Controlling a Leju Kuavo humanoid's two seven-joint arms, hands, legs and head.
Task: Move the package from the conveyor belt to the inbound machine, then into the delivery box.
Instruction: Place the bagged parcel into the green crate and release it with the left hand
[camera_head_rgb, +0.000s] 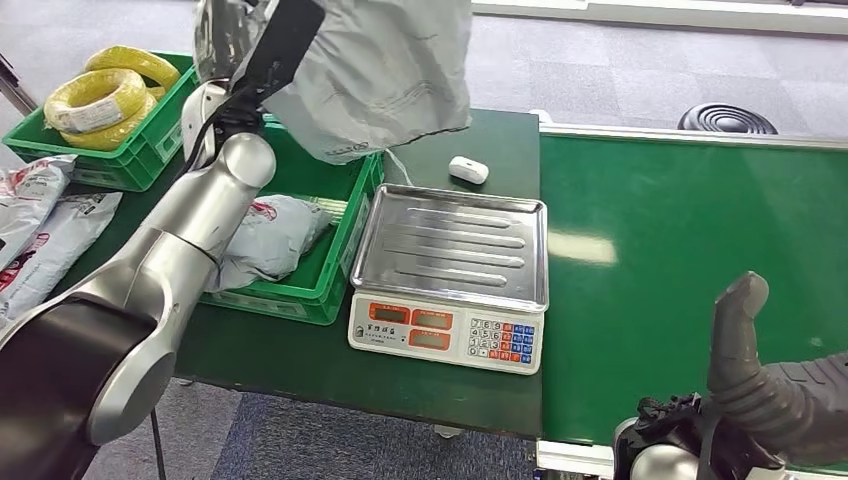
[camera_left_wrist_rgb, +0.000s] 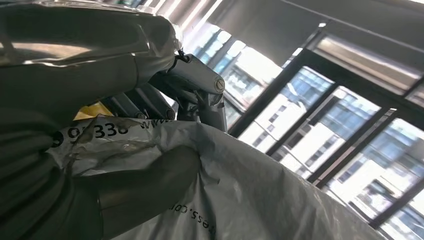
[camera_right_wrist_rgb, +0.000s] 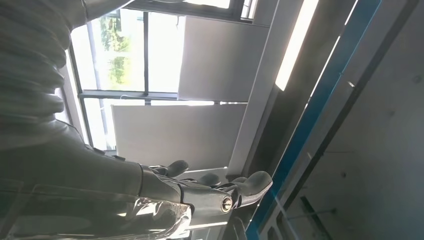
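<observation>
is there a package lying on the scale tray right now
No, the scale tray is bare; the left hand holds the grey package up above it.

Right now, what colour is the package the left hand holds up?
Grey; the package shows best in the head view.

I see the package (camera_head_rgb: 385, 70) as crinkled grey plastic film with a soft sheen. Centre frame, the scale's tray (camera_head_rgb: 455, 245) is ribbed, shiny steel. The conveyor belt (camera_head_rgb: 690, 270) looks matt green; the left arm (camera_head_rgb: 180, 250) is smooth brushed silver metal.
</observation>
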